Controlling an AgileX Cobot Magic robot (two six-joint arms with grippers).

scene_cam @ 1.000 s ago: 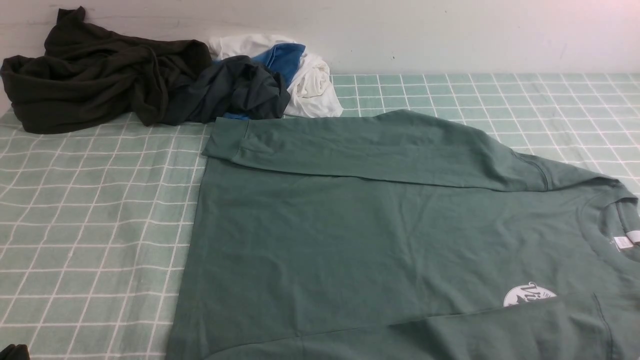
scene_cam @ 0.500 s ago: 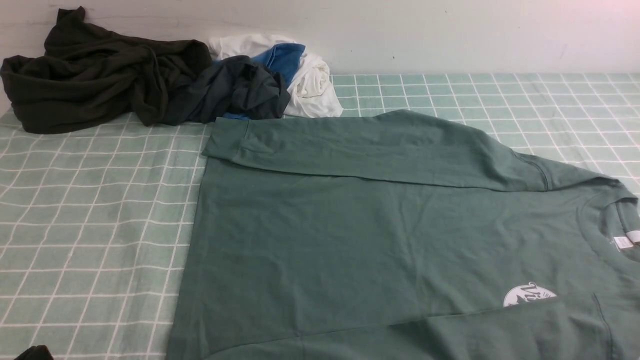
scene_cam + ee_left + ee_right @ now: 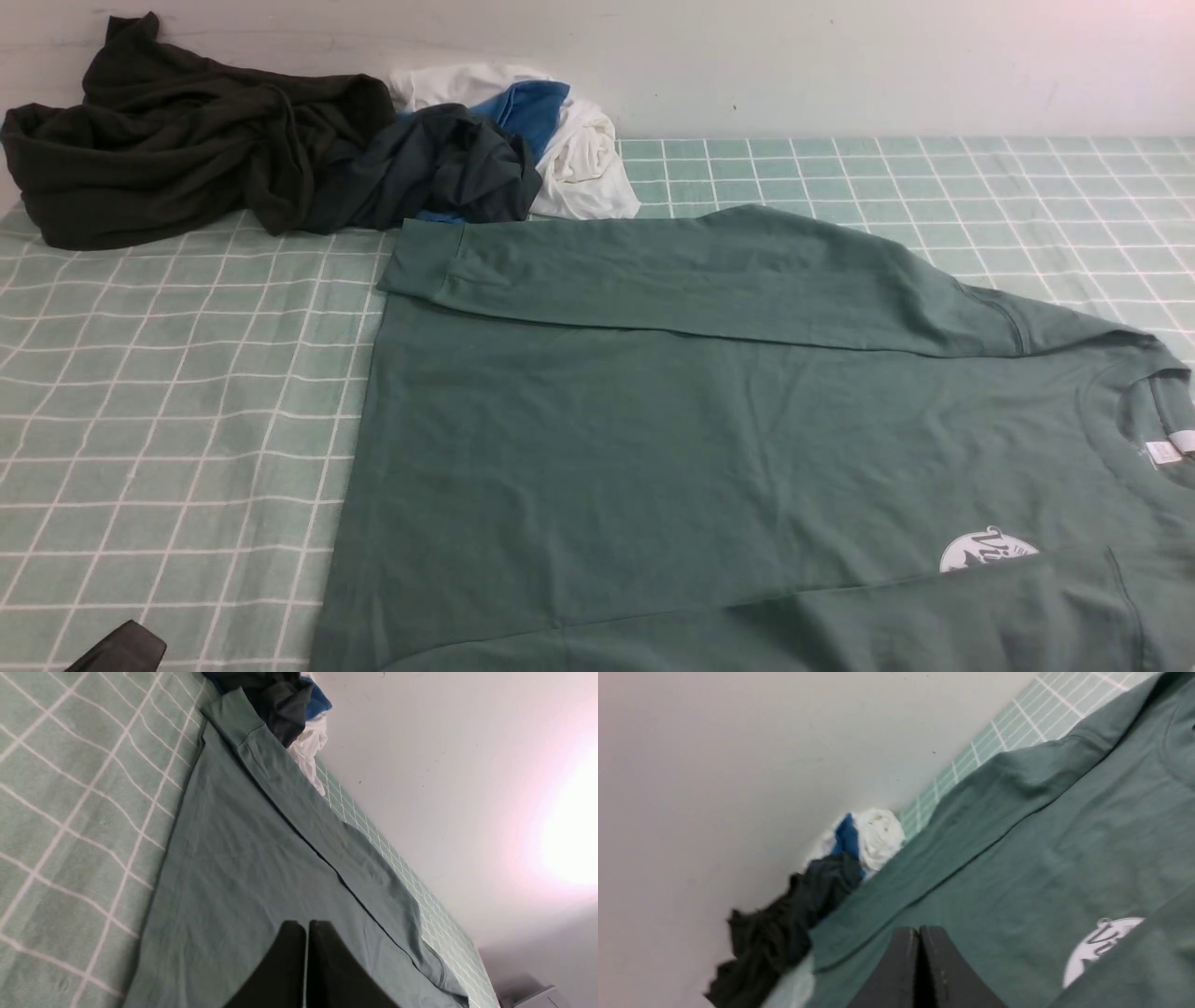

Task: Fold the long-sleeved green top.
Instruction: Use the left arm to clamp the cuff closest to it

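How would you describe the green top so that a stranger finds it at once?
On the checked sheet, look nearer than the crumpled pile by the wall. The green top is the only garment spread flat, and it bears a white round logo.

The black left end effector (image 3: pixel 117 647) is being brought farther into the front view's lower left corner, rightward.

The right gripper (image 3: pixel 920 933) has its jaws pressed together above the green long-sleeved top (image 3: pixel 1017 858); its white logo (image 3: pixel 1097 947) is near.
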